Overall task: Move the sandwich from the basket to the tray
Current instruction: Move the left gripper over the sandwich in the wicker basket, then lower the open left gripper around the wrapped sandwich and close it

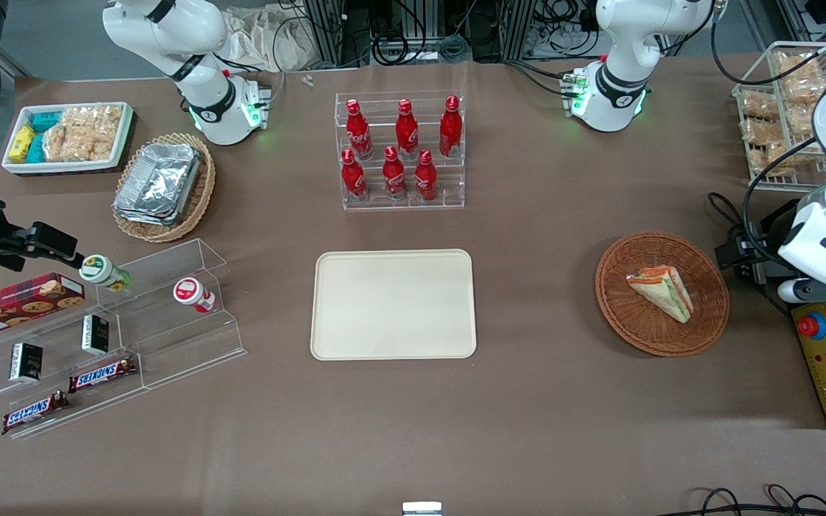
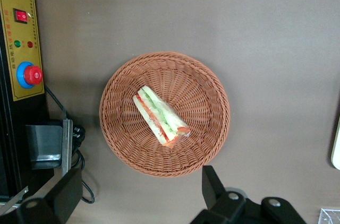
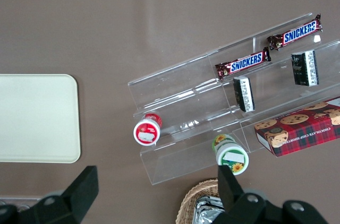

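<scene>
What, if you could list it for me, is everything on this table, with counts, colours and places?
sandwich: one, pale bread with orange and green filling, in the basket
basket: one, reddish-brown wicker, toward the working arm's end
tray: one, cream, mid-table
cola bottles: six, red, in a clear rack
oval basket: one, tan, holding foil containers
white bin: one, with snack packets
Snickers bars: two, on clear stepped shelves
cookie box: one, red
wire basket: one, with snacks
grippers: two, black, open, one beside the sandwich's basket, one by the shelves
</scene>
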